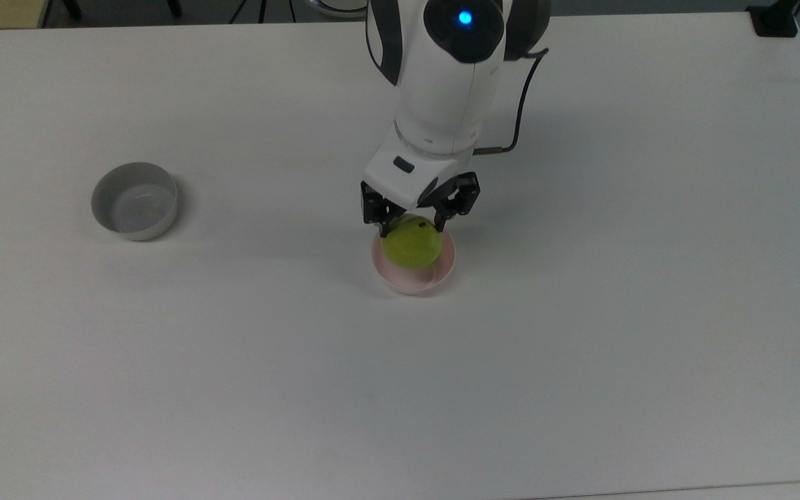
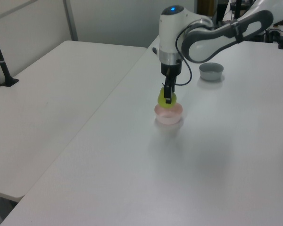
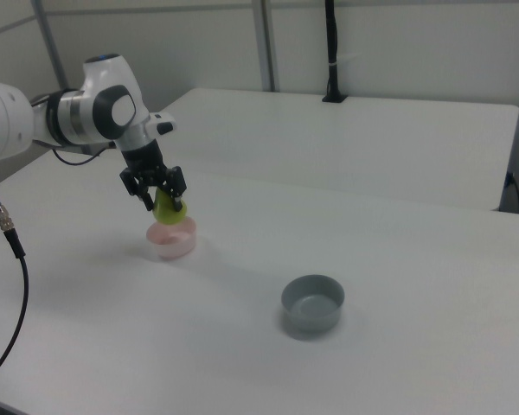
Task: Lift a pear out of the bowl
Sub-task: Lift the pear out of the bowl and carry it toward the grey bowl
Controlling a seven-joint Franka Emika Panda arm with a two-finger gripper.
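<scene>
The yellow-green pear hangs just above the pale pink bowl, clear of its rim. My gripper points straight down and is shut on the pear, one black finger on each side. The bowl stands on the white table with its plain inside showing in the top view.
A grey-white bowl stands alone at the top view's left. A black cable loops off the wrist. A second white table lies at the left view's left, with a black post on it.
</scene>
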